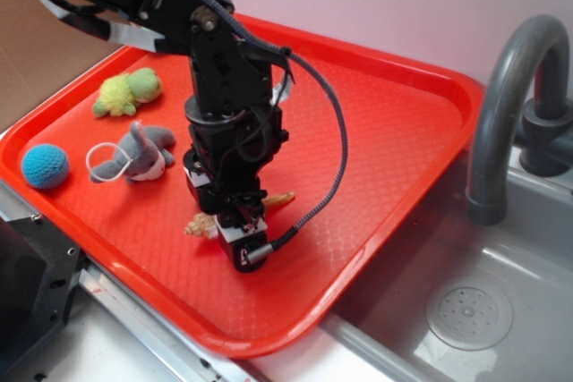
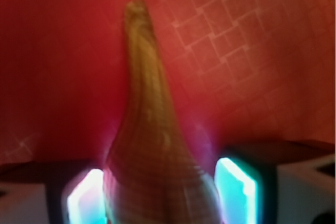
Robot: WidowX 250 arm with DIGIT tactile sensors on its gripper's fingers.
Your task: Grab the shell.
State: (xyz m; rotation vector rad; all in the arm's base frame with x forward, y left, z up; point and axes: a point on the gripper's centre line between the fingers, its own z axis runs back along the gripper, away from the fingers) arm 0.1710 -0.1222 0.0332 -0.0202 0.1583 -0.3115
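The fingers [image 2: 242, 192] stand spread on either side of the shell [image 2: 152, 150], which fills the space between them in the wrist view. The left pad sits right against the shell's wide body, perhaps touching it; the right pad sits right against it too. The close view is blurred, so whether either side truly makes contact is hard to say — the fingers bracket the shell rather than visibly pinching it.

The shell lies flat on the red tray [image 1: 385, 131], its long pointed tail running away from the fingers, its broad striped end down between the pads. In the exterior view only bits of the shell [image 1: 279, 197] show: a tan tip poking out on one side of the gripper [image 1: 235, 232] and a knobbly pale end on the other, with the black arm [image 1: 224, 87] standing nearly upright over it.

Other things lie on the tray, all on the side of the shell away from the sink [image 1: 466, 310]. The grey plush toy [image 1: 136, 154] is near the shell, the blue ball [image 1: 46, 166] further out by the tray's edge, and the green plush toy [image 1: 130, 92] behind the grey one. A grey faucet [image 1: 515, 96] arches over the sink — well apart from the shell.
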